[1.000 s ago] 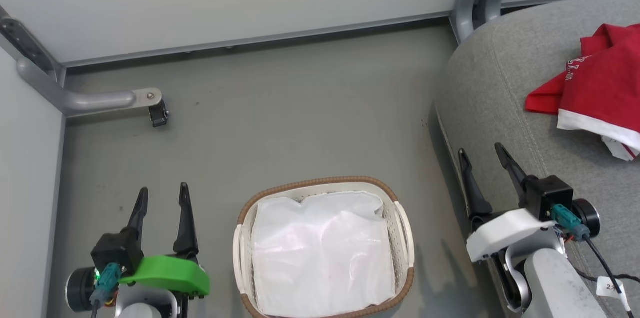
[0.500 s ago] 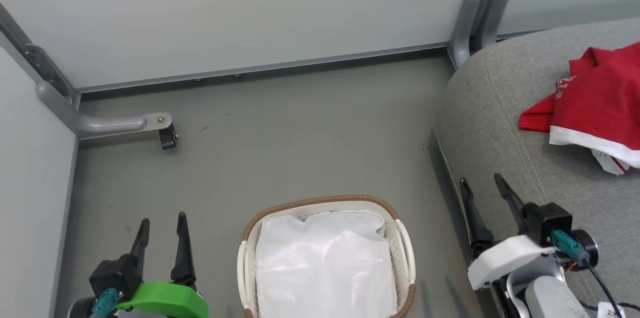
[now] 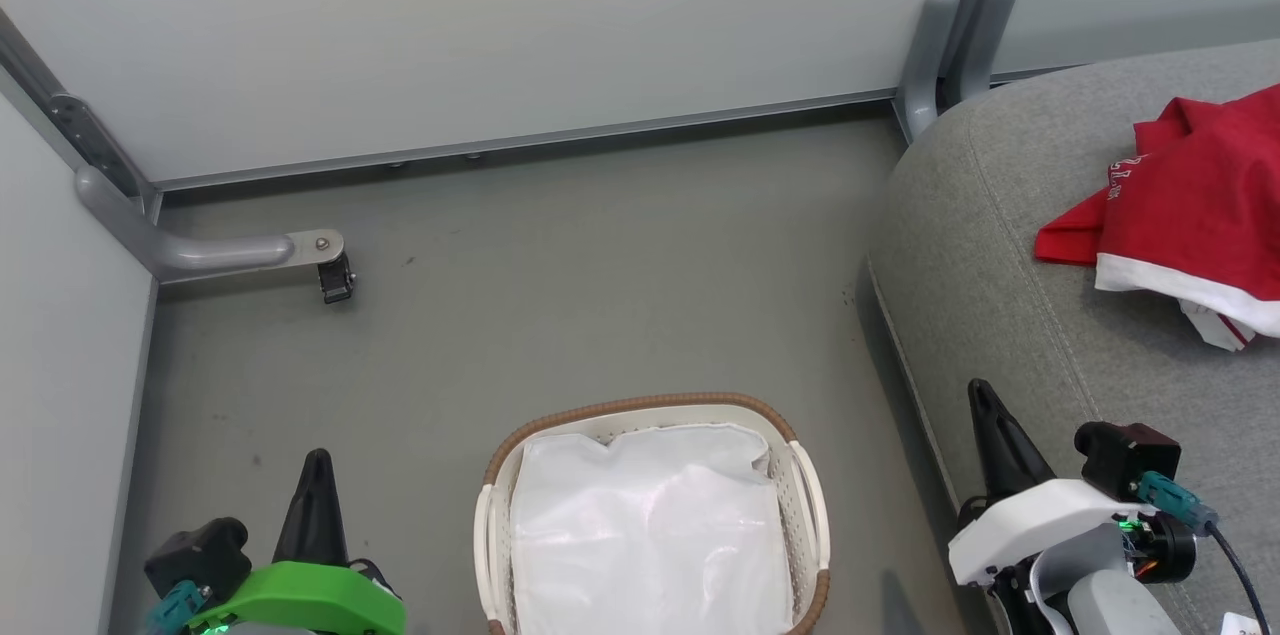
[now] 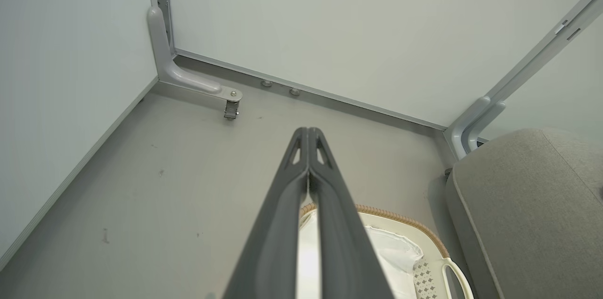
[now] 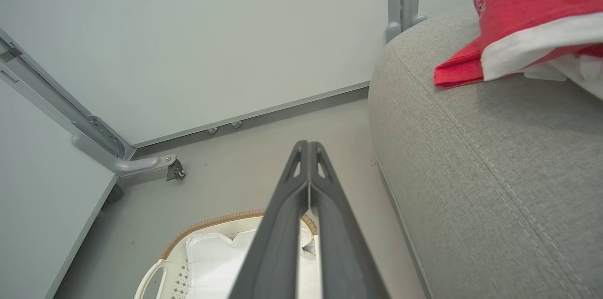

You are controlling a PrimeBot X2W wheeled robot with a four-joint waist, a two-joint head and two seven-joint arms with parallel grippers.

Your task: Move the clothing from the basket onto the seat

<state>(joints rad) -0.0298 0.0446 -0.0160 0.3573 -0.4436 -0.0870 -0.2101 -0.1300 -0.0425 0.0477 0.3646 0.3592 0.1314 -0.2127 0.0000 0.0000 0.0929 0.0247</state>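
The left gripper is seen with its two dark fingers pressed flat together and nothing caught between them; it is held low at the left, above the bare grey floor and just beside the basket. The right gripper is likewise closed tight on nothing, its fingers raised beside the rounded edge of the seat, between that edge and the basket. Inside the basket the crumpled white liner is seen; no red fabric is visible there, though the near end is cut off by the picture's lower edge. The clothing is found on the grey seat, well apart from both grippers, heaped in red folds with a white hem turned toward the robot and some white lettering showing near its left edge. Farther out, the floor is bounded by pale wall panels, and a grey bracket with a small dark caster is fixed at the left corner.
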